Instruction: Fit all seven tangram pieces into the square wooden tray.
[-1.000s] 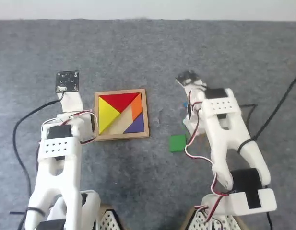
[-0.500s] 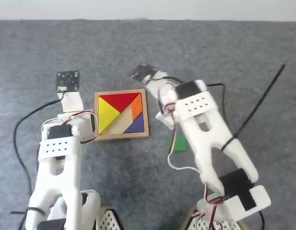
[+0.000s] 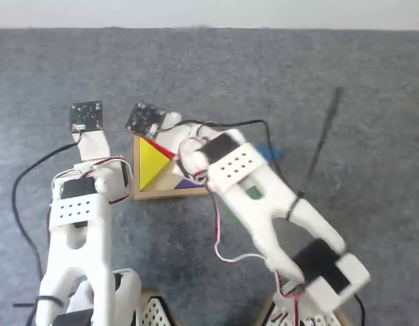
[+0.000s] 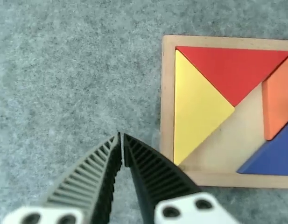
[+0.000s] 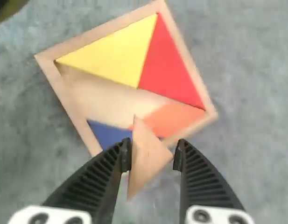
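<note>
- You are partway through: four of the seven pieces lie in the square wooden tray (image 4: 168, 93), which sits on the grey surface (image 3: 318, 68) between the two arms.
- Seated pieces: a yellow triangle (image 4: 197, 100) and a red triangle (image 4: 232, 65) share one short edge. An orange piece (image 4: 279, 102) and a dark blue piece (image 4: 270, 156) lie along the opposite side.
- A band of bare wood (image 4: 228, 135) runs through the middle of the tray, between the yellow triangle and the orange and dark blue pieces.
- The right gripper (image 5: 151, 149) is clamped on a pale tan triangle (image 5: 146, 163). It hangs over the tray's edge by the dark blue piece, with its point aimed at the bare band. It is not yet seated.
- The left gripper (image 4: 121, 137) is clenched with nothing in it. It sits low over the surface just beside the tray's corner nearest the yellow triangle.
- Two pieces lie loose on the surface beyond the right arm: a bright blue piece (image 3: 270, 155), and a green piece (image 3: 252, 194) partly hidden under the arm.
- By this count, three placements are left: the tan triangle now held, then the bright blue and green pieces.
</note>
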Motion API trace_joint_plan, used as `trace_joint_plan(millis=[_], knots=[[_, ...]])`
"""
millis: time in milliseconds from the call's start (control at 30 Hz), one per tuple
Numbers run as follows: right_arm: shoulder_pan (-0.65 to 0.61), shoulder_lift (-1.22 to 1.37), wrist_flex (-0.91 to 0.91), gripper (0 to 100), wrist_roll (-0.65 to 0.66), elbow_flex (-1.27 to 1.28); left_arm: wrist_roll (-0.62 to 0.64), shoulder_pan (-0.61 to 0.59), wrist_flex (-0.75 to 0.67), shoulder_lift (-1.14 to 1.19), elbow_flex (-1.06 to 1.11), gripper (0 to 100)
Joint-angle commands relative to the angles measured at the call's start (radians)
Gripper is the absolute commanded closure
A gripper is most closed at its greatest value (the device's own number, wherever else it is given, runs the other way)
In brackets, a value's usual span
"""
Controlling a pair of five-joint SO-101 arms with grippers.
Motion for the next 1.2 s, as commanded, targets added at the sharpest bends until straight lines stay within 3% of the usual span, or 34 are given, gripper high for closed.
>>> trace_joint_plan(millis=[0,300,500,600,767,967,1067,1167], knots=[[-0.021,0.061,-0.102,85.5,0.0,-0.031,0.005,-0.003,-0.017,-0.04,-0.002,99],[-0.084,0.124,-0.133,82.6,-0.054,-0.04,0.044,-0.089,0.003,-0.038,-0.008,99],[-0.096,0.116,-0.091,53.2,-0.023,-0.046,0.048,-0.089,0.0,-0.038,-0.007,99],[-0.097,0.094,-0.058,50.5,-0.02,-0.054,0.057,-0.089,-0.002,-0.038,-0.007,99],[-0.004,-0.01,0.002,63.7,-0.04,-0.052,0.052,-0.086,-0.003,-0.035,-0.007,99],[0.226,-0.159,0.185,98.3,-0.207,-0.048,-0.025,0.094,-0.018,-0.037,-0.015,99],[0.337,-0.214,0.252,97.8,-0.265,0.041,-0.017,0.224,0.0,-0.021,-0.079,94],[0.397,-0.214,0.124,98.2,-0.302,0.23,0.06,0.315,0.015,0.057,-0.179,90]])
